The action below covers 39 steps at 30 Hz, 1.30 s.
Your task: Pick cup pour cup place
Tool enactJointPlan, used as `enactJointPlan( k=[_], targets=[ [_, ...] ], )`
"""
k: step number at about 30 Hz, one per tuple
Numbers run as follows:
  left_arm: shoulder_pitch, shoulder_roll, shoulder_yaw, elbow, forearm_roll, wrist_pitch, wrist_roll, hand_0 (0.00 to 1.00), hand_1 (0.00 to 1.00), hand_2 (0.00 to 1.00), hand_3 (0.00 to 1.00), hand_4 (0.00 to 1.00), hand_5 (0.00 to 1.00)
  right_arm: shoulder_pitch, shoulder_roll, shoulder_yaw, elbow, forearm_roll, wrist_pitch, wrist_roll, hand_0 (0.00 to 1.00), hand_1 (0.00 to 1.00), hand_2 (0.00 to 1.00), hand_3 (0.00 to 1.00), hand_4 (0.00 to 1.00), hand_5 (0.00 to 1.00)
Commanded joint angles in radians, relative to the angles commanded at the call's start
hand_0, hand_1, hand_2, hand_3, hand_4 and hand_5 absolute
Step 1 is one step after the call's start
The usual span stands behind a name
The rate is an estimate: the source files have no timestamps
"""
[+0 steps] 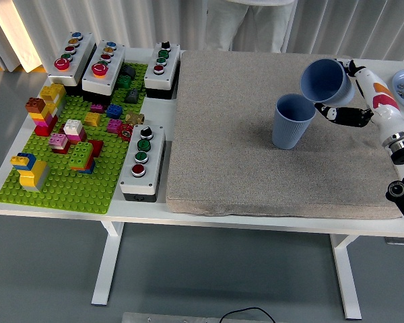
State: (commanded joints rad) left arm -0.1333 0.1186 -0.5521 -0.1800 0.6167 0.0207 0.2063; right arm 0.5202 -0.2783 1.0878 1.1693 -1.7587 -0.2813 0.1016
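White bench (209, 222) carried a grey mat (256, 155), my right hand (353, 101) at two o'clock was wrapped around a tilted blue cup (325, 81), its mouth leaning over an upright blue cup (293, 121) standing on the mat.
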Motion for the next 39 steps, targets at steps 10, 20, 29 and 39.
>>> enactJointPlan(
  k=[10, 20, 29, 39],
  targets=[
    [-0.004, 0.0, -0.005, 0.0, 0.005, 0.0, 0.0, 0.745, 0.791, 0.852, 0.64, 0.55, 0.93, 0.009, -0.013, -0.026, -0.032, 0.008, -0.064, 0.039, 0.855, 0.774, 0.686, 0.756, 0.782, 0.31],
    [-0.007, -0.001, -0.01, 0.0, 0.009, 0.0, 0.0, 0.744, 0.791, 0.852, 0.64, 0.551, 0.93, 0.027, -0.039, -0.069, -0.073, 0.017, -0.078, 0.056, 0.857, 0.774, 0.686, 0.755, 0.781, 0.311],
    [-0.008, 0.0, -0.012, 0.0, 0.011, 0.0, 0.0, 0.744, 0.791, 0.852, 0.639, 0.551, 0.93, 0.039, -0.059, -0.095, -0.058, -0.002, -0.073, 0.044, 0.857, 0.774, 0.686, 0.751, 0.781, 0.312],
    [-0.007, 0.001, -0.011, 0.0, 0.009, 0.0, 0.0, 0.744, 0.791, 0.852, 0.638, 0.551, 0.93, 0.059, -0.066, -0.136, -0.056, -0.023, -0.094, 0.022, 0.854, 0.765, 0.667, 0.73, 0.78, 0.31]
  ],
)
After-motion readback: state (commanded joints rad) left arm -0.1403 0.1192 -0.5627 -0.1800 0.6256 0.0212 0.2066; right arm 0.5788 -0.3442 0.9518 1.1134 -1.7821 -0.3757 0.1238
